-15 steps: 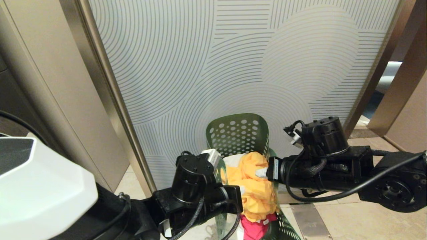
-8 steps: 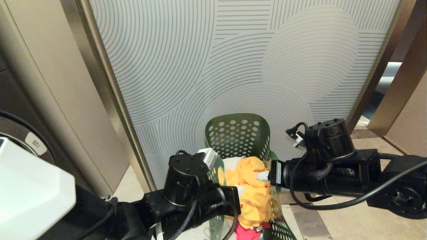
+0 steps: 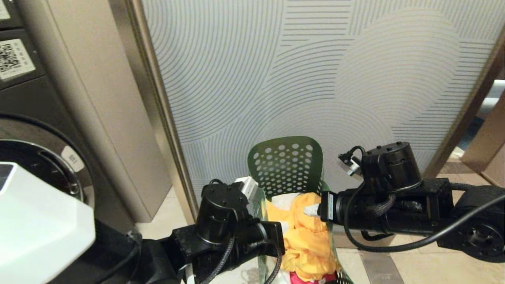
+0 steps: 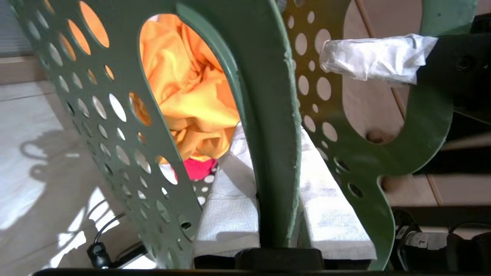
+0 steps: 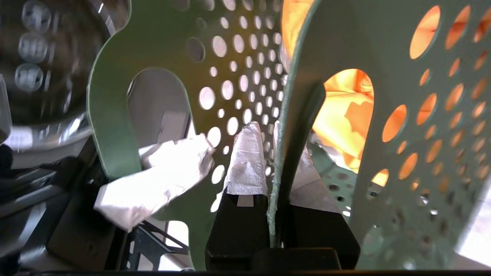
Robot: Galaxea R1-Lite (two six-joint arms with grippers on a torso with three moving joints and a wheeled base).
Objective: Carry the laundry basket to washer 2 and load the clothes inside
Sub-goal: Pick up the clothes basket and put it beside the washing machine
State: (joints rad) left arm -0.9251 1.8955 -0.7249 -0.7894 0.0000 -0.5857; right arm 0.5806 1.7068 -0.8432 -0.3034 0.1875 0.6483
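Both arms slant downward toward each other; the left gripper (image 4: 268,214) and right gripper (image 5: 276,168) each pinch a side wall of the laundry basket (image 3: 286,163). The basket stands upright, opening upward, with the clothes (image 3: 305,236) inside

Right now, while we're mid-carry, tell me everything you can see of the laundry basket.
The laundry basket is dark green plastic, perforated all over with round holes, with an oval cut-out handle on each side. It sits between the arms before the patterned panel. The left end effector and right end effector each clamp a side wall at its handle. Mustard-yellow, white and pink-red clothes fill it.
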